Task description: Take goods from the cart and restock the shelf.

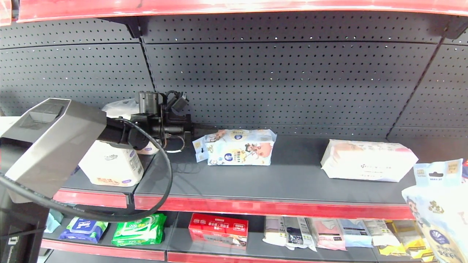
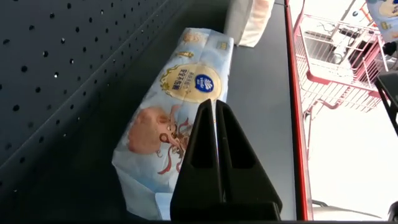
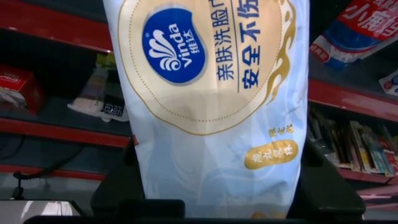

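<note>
Your left gripper (image 2: pixel 215 111) sat closed, empty, just beside the cartoon-printed blue-and-white soft pack (image 1: pixel 239 147) on the dark metal shelf (image 1: pixel 292 179), your right gripper (image 3: pixel 217 183) clamped a white-and-blue plastic bag (image 3: pixel 211 93).

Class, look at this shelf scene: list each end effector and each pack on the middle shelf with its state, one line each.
Left end effector, shut, gripping nothing.
Right end effector, shut on the held pack.
Printed pack, lying flat on the shelf.
White pack, lying flat, untouched.
Boxy pack, standing near the front edge.
</note>
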Tool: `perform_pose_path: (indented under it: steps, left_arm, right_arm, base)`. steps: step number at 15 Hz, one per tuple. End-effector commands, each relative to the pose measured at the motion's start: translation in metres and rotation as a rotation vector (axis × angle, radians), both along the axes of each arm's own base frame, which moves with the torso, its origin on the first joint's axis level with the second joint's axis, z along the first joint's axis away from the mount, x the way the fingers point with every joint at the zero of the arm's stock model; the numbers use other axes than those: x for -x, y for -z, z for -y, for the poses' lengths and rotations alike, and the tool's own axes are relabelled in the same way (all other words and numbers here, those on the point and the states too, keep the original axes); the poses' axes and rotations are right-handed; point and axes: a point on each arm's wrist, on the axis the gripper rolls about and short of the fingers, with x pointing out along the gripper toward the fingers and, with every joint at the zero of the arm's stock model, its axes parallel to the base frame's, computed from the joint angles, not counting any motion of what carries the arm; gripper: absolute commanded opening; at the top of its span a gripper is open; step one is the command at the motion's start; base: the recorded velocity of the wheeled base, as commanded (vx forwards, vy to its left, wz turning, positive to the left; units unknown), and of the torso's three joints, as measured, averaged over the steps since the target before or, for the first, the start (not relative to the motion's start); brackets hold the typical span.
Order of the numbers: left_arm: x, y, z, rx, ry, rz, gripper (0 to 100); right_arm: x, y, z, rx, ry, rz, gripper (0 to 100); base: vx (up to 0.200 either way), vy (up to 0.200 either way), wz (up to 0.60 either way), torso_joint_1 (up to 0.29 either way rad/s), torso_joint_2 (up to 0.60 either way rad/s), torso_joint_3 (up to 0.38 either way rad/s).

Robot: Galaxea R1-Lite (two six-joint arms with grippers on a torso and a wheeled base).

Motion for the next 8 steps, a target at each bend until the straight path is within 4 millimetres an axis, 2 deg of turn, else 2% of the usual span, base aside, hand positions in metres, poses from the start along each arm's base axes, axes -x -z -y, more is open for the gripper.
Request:
perform_pose_path:
  steps: [1, 8]
  left_arm:
    - [0.0012, -0.0048, 0.0006, 0.002, -0.001, 0.011, 0]
    - [0.0029, -0.0114, 0.0102, 0.013, -0.022, 0.013, 0]
  right_arm:
    - [-0.0001, 0.0000, 0.0000, 0.000, 0.000, -0.001, 0]
    - [-0.0008, 0.0000, 0.0001, -0.002, 0.000, -0.009, 0]
  base:
    - [0.000, 0.000, 0.00, 0.000, 0.00, 0.000]
    - [0.000, 0.000, 0.00, 0.000, 0.00, 0.000]
